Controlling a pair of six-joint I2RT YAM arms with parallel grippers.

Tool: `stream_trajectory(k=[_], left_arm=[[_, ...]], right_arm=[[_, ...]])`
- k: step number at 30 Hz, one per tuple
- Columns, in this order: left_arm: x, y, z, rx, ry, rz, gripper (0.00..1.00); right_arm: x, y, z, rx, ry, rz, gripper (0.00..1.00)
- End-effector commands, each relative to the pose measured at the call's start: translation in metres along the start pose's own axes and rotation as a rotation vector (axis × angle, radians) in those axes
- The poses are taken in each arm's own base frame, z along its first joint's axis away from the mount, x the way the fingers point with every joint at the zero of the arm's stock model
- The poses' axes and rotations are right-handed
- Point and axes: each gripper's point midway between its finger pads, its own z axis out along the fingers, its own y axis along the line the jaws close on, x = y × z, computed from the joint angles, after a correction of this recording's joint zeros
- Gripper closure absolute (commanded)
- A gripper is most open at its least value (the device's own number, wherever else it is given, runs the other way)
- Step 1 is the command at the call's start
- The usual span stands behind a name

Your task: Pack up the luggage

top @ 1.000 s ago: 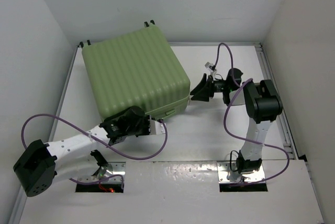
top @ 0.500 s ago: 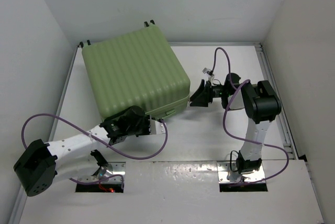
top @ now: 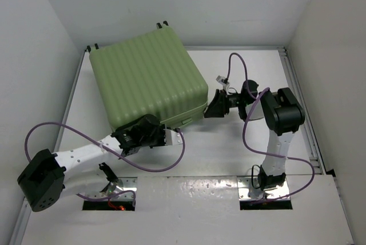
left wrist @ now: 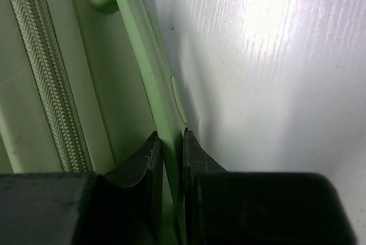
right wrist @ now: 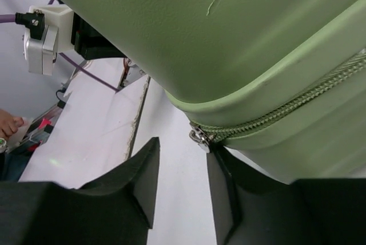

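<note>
Upper left of the overhead view, the luggage (top: 147, 82) lies closed, ribbed light-green hard shell up; packing looks nearly done, with zipping seemingly left. Its smooth plastic carry handle is pinched by the left gripper (left wrist: 170, 142); the right gripper (right wrist: 182, 147), jaws narrowly apart, straddles the small metal pull (right wrist: 200, 139) on the woven zipper (right wrist: 286, 105).
</note>
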Motion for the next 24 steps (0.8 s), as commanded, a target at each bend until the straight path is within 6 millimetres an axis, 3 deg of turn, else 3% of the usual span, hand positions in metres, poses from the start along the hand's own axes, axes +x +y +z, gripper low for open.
stream_trajectory(k=[1, 8, 13, 19, 20, 21, 24], left_arm=[[0.019, -0.006, 0.006, 0.043, 0.063, 0.059, 1.0], [0.019, -0.004, 0.002, 0.023, 0.057, 0.041, 1.0], [0.017, -0.006, 0.002, 0.029, 0.051, 0.032, 1.0], [0.017, -0.006, 0.002, 0.029, 0.051, 0.032, 1.0], [0.017, -0.006, 0.002, 0.029, 0.051, 0.032, 1.0], [0.017, -0.006, 0.002, 0.029, 0.051, 0.023, 1.0], [0.017, -0.006, 0.002, 0.029, 0.051, 0.023, 1.0]], right_arm=[[-0.002, 0.019, 0.001, -0.144, 0.104, -0.193, 0.63], [-0.003, 0.016, 0.001, -0.13, 0.095, -0.162, 0.72], [-0.011, 0.008, -0.005, -0.088, 0.065, -0.124, 0.63], [-0.016, 0.007, -0.005, -0.071, 0.051, -0.131, 0.8], [-0.018, 0.006, -0.004, -0.062, 0.045, -0.125, 0.91], [-0.02, 0.006, -0.003, -0.058, 0.041, -0.128, 0.96], [-0.024, 0.004, -0.003, -0.036, 0.024, -0.105, 1.0]])
